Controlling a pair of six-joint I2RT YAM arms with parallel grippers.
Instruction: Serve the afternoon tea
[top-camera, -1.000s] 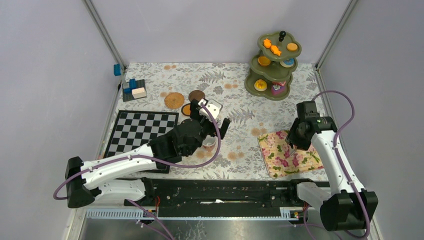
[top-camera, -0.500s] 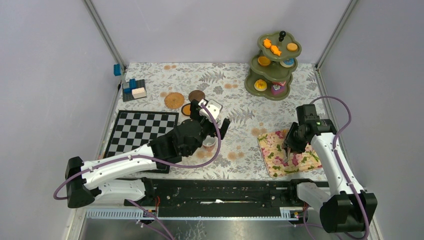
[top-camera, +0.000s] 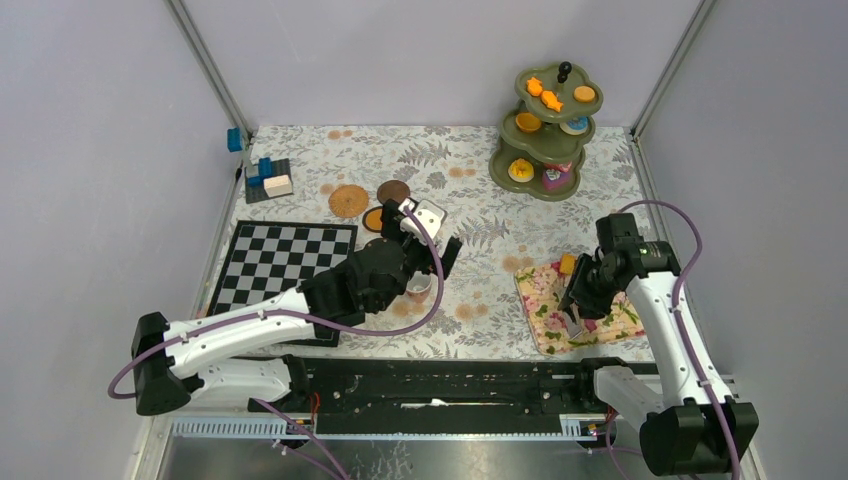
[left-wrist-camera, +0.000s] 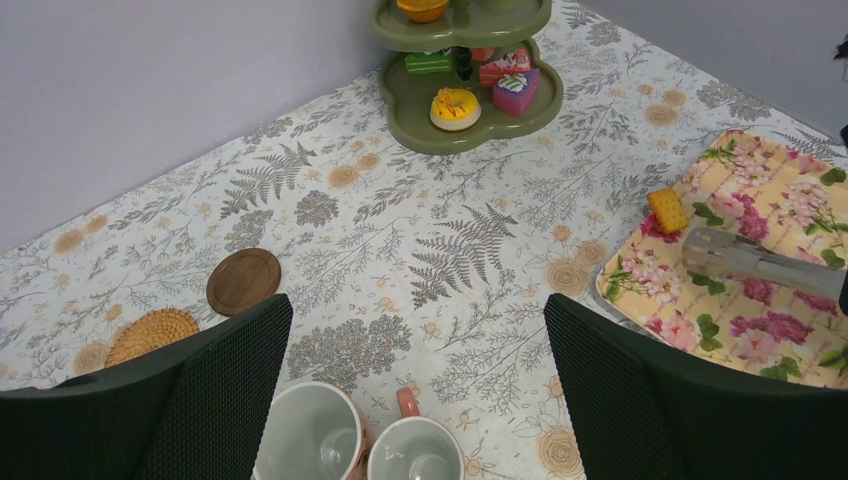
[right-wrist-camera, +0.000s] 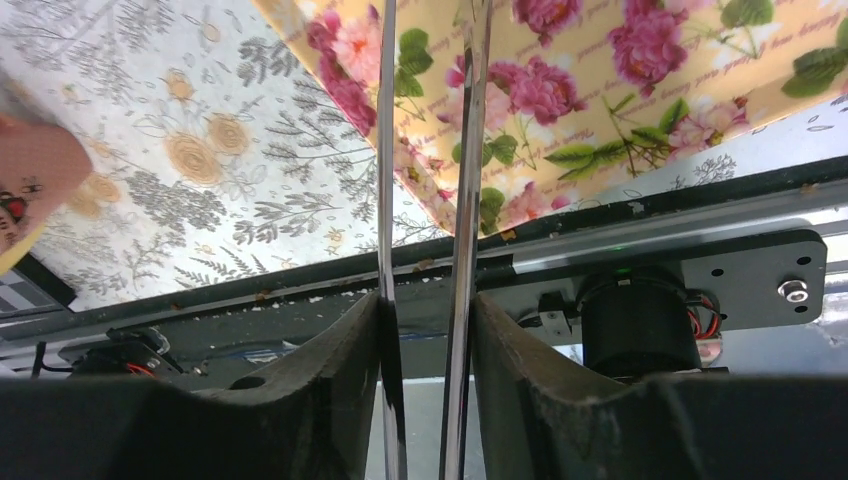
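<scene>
The olive-green stand is standing upright far right, carrying toy treats; two mugs are sitting upright side by side near two round coasters.

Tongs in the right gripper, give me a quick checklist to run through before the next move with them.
1. The tongs gripped by the right gripper: ok, both blades sit between its jaws.
2. Blades empty: ok, nothing shows between them.
3. The cookie free to pick: ok, it lies flat on the floral cloth, apart from the tongs' tip.
4. Room on the stand: ok, the lowest tier has bare patches.
5. The left gripper out of the way: ok, it is open above two upright mugs, away from the cloth.
</scene>
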